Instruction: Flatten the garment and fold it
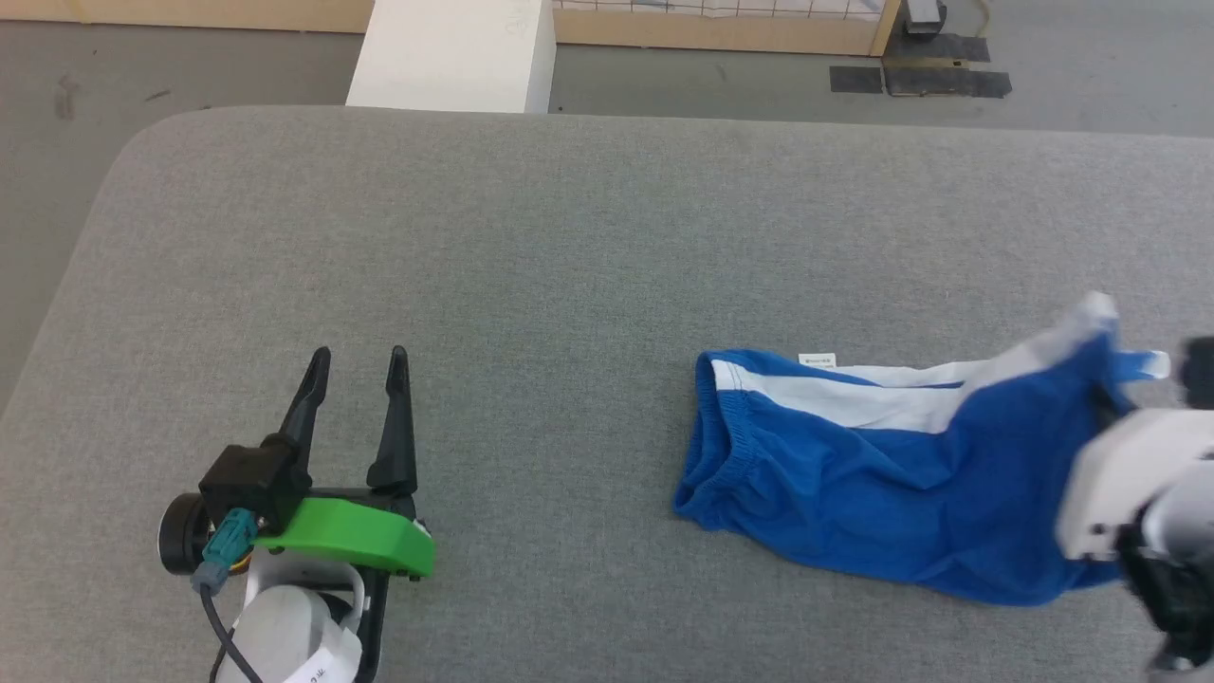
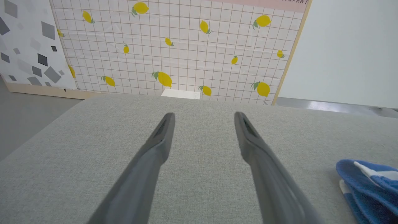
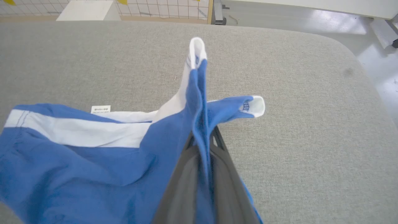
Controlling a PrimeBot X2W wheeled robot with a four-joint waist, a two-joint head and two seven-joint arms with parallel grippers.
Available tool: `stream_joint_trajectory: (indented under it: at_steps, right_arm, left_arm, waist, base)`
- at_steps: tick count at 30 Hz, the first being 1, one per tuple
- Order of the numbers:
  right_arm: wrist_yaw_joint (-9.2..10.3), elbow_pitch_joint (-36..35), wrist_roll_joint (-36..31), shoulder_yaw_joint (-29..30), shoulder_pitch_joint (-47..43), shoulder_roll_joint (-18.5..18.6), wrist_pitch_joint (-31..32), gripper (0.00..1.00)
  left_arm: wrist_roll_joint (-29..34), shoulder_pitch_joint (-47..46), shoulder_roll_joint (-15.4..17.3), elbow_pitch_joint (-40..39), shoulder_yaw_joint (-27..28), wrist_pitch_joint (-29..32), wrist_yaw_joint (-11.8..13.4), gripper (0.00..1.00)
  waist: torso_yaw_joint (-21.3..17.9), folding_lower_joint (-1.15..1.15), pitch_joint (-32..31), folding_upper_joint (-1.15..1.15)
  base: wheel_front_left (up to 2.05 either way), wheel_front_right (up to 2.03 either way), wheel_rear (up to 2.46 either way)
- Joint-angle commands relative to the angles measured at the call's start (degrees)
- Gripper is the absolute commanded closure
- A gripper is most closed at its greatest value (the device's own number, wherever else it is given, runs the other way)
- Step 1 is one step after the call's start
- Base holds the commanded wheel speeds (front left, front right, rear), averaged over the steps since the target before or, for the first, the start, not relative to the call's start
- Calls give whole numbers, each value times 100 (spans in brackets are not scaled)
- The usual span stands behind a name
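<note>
Our left claw (image 1: 360,353) sits low on our left, its two dark fingers spread wide apart and pointing ahead. Our right claw (image 3: 203,140), far on our right, has its fingers squeezed together on the garment (image 3: 77,161).

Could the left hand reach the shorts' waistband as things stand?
Probably yes: the left hand is open, with bare table up to the waistband; the right hand grips the shorts' far end.

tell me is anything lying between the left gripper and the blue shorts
Nothing visible does. Only bare grey fabric tabletop separates the left gripper, jaws open, from the bright blue soft fabric shorts with white bands.
</note>
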State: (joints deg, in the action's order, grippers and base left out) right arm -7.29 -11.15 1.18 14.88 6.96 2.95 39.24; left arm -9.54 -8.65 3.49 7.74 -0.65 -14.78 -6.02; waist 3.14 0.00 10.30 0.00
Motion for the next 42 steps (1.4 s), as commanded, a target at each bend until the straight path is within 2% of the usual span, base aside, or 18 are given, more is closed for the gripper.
stream_joint_trajectory:
  at_steps: [1, 6, 12, 20, 21, 22, 23, 29, 33, 37, 42]
  right_arm:
    - [-20, -243, 61, -275, -69, -3, 117, 100]
    - [-20, -696, 132, -1614, 48, 40, 481, 100]
    - [-20, -88, 211, -2860, 598, 253, 607, 100]
    - [-20, 1085, 539, -3460, 1070, 130, 354, 100]
    - [-20, 1175, 577, -3503, 1102, 114, 316, 86]
    - [-20, 1273, 651, -3582, 1136, 98, 266, 50]
    - [-20, 1337, 702, -3629, 1162, 87, 225, 0]
    - [-20, 1284, 1234, -3791, 1276, 31, -369, 0]
    - [-20, 842, 1726, -3661, 1256, 7, -1219, 0]
    - [-20, 421, 1891, -3108, 1012, -3, -2224, 0]
    - [-20, 306, 2065, -2073, 402, -5, -3014, 0]
  left_arm:
    - [31, -15, -32, 22, 18, -21, -27, 0]
    - [16, -63, -43, 36, 3, -21, -39, 0]
    - [-11, -154, -53, 69, -74, -22, -53, 0]
    - [-71, -240, -59, 72, -126, -22, -47, 0]
    - [-80, -238, -59, 66, -129, -22, -39, 0]
    - [-89, -231, -59, 61, -132, -22, -26, 0]
    - [-95, -228, -59, 60, -135, -22, -17, 0]
    - [-136, -194, -60, 54, -145, -22, 39, 0]
    - [-119, -196, -60, 75, -133, -22, 30, 0]
    - [-94, -186, -60, 44, -113, -22, 18, 0]
    - [-84, -141, -61, -12, -108, -22, 16, 0]
  waist:
    - [15, 0, 19, 0]
    - [69, 0, 72, 0]
    - [196, 0, 195, 0]
    - [364, 0, 347, 0]
    - [369, 0, 358, 0]
    - [369, 0, 370, 0]
    - [366, 0, 377, 0]
    - [263, 0, 342, 0]
    - [169, 0, 265, 0]
    - [75, 0, 173, 0]
    - [15, 0, 106, 0]
  base:
    - [0, 0, 0]
    - [0, 0, 0]
    - [0, 0, 0]
    - [0, 0, 0]
    - [0, 0, 0]
    - [0, 0, 0]
    - [0, 0, 0]
    - [0, 0, 0]
    - [0, 0, 0]
    - [0, 0, 0]
    - [0, 0, 0]
